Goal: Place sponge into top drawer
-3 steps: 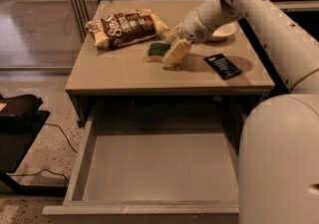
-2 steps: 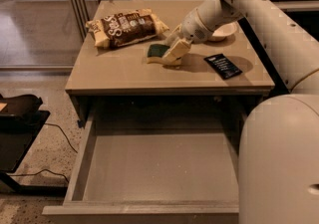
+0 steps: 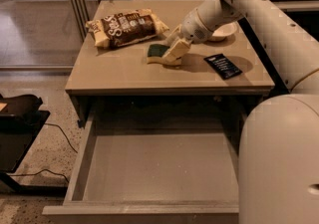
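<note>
The sponge (image 3: 156,51), dark green on top with a pale yellow base, lies on the tabletop (image 3: 124,71) near its middle. My gripper (image 3: 173,45) is down at the sponge's right end, touching or almost touching it. Its two pale fingers stand apart, one in front (image 3: 176,52) and one behind, so it is open. The sponge's right end is hidden by the front finger. The top drawer (image 3: 149,168) is pulled fully out below the tabletop, wide and shallow, with nothing in it.
A brown snack bag (image 3: 127,27) lies at the back left of the tabletop. A flat dark blue packet (image 3: 223,65) lies at the right, and a white bowl (image 3: 223,32) behind the arm. A black stand (image 3: 20,118) is on the floor at left.
</note>
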`<state>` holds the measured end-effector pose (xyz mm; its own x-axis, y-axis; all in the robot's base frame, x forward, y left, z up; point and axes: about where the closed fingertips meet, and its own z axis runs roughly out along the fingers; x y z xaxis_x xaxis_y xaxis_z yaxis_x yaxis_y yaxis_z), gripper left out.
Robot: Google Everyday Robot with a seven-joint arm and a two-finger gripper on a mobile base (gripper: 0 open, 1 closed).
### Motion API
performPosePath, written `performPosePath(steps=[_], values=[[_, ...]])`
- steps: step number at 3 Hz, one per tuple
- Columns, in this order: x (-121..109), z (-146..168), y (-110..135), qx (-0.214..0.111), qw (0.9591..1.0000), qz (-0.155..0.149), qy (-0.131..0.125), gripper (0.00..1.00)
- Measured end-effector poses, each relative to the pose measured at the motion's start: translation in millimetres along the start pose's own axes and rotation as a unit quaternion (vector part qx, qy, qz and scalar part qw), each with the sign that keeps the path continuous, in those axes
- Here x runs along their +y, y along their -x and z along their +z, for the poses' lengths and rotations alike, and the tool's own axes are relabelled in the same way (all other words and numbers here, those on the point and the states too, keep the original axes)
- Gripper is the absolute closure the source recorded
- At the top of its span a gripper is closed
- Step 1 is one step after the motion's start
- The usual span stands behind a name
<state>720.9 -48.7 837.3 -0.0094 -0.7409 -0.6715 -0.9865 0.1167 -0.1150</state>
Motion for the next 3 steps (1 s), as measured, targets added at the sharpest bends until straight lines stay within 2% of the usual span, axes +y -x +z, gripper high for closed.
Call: performPosePath(steps=[1,2,3], values=[[0,0,0,0.000,1.0000,0.000,0.000,1.00],[10,0,-1,-0.002,0.9999,-0.011,0.007,1.00],[39,-18,-2,-0.020,0.9995,-0.025,0.001,1.00]])
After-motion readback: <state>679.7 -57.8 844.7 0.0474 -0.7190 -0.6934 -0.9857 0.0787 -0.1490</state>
